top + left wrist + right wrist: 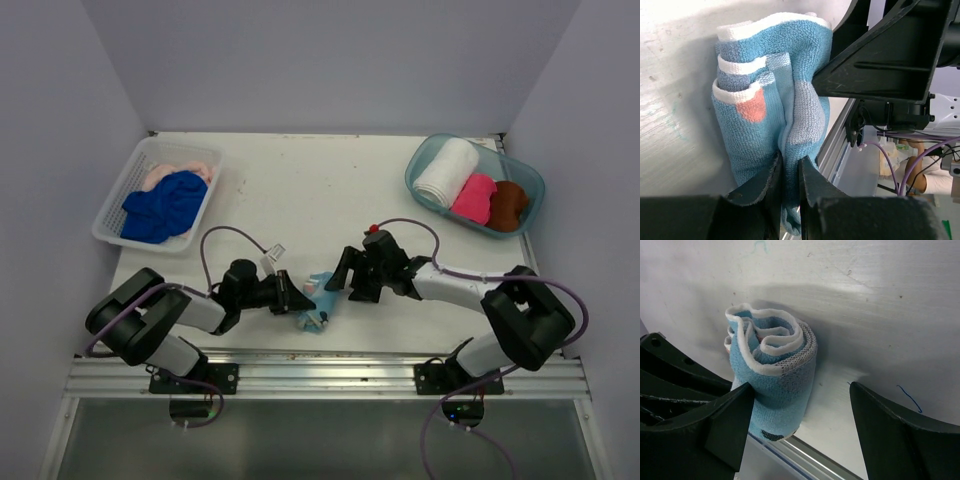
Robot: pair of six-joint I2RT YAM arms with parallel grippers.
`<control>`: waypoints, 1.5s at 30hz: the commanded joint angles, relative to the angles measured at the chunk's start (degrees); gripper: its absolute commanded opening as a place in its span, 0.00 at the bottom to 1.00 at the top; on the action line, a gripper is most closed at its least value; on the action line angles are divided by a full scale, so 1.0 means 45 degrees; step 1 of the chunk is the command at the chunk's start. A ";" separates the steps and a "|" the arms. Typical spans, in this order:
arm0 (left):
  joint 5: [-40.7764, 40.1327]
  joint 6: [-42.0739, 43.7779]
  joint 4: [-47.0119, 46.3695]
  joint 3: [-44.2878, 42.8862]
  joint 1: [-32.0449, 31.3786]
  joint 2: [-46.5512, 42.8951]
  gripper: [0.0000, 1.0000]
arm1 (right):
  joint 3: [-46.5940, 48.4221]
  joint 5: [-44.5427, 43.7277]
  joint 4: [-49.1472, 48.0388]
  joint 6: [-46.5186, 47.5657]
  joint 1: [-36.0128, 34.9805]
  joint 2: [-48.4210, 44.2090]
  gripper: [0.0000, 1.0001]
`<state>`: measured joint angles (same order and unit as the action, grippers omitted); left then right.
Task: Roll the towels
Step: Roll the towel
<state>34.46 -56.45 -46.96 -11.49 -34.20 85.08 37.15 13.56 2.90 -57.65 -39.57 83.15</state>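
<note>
The left gripper [790, 167] is closed on a fold of the light blue terry towel with a cartoon print [752, 145]. Its two dark fingers pinch the cloth's lower edge, seemingly to pin the loose end so the roll cannot spring open. Just beyond those fingers the towel stands as a short, loosely wound bundle, with white-bound hems curling in layers and an orange patch of print showing on one face. It sits on the white table [300, 190], close to the aluminium rail [330, 375] at the near edge. Opposite, the right gripper [801, 390] has its jaws spread wide and holds nothing. From its wrist view one finger sits against or just beside the roll's flank and the other stands well apart over bare table, so it looks placed to steady or tidy the bundle. The pile is looped and soft, so the roll sags and its spiral end is uneven; I judge this towel nearly rolled but not yet snug. Far ahead and to the left of the left gripper, a white plastic lattice basket [112, 215] holds a crumpled royal blue towel [165, 205] and a pale peach one [180, 165], both unrolled. Far ahead and to the right of the right gripper, a clear teal plastic tub [413, 178] holds rolled white [447, 172], hot pink [475, 197] and brown [508, 205] towels side by side.
</note>
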 commanded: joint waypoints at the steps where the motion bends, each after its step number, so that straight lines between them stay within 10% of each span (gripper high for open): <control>1: 0.0331 -0.0132 -0.1045 0.0481 0.0294 0.0409 0.00 | 0.0631 -0.0357 -0.0585 -0.0217 -0.0560 0.0641 0.80; 16: 0.1112 -0.0230 -0.1852 0.0619 0.0880 0.1699 0.00 | 0.2270 -0.1079 -0.0277 -0.0256 -0.2026 0.2594 0.78; 21: 0.0898 0.0120 -0.0993 0.0444 0.0900 0.1154 0.28 | 0.3501 -0.2367 0.2784 -0.0080 -0.2261 0.3335 0.69; 30: -0.0625 0.2014 0.4513 -0.0786 0.0880 -0.2009 0.67 | 0.5981 -0.5492 0.7439 -0.0099 -0.2593 0.4079 0.54; 45: -0.4725 0.4516 0.9790 -0.3285 -0.1515 -0.4337 0.67 | 0.7506 -0.8384 1.1835 -0.1192 -0.2554 0.5172 0.44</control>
<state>20.05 -39.42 -7.07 -22.31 -35.68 65.78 69.28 -17.26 46.92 -60.55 -51.37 103.53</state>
